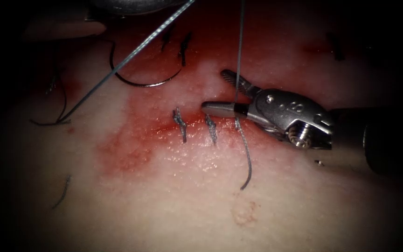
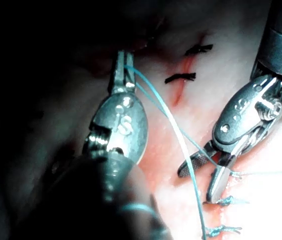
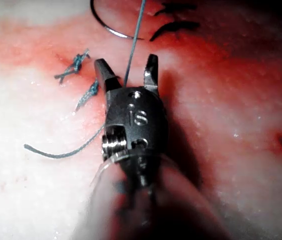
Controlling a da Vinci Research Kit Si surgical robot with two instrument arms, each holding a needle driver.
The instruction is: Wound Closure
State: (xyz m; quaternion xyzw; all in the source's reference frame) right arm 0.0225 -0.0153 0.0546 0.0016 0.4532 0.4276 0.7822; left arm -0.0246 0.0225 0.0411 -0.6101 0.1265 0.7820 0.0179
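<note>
The left arm's tool (image 2: 123, 67) is gripping the thread (image 2: 181, 145) between closed jaws, and two strands are running from the tips toward five o'clock. The right arm's tool (image 2: 207, 175) is sitting at about four o'clock from it, jaws standing apart around a strand above the tissue (image 2: 261, 210). Two knotted stitches (image 2: 226, 201) are lying beside those jaws, and two dark stitches (image 2: 181, 77) are crossing the cut (image 2: 179, 90), probably older ones.
</note>
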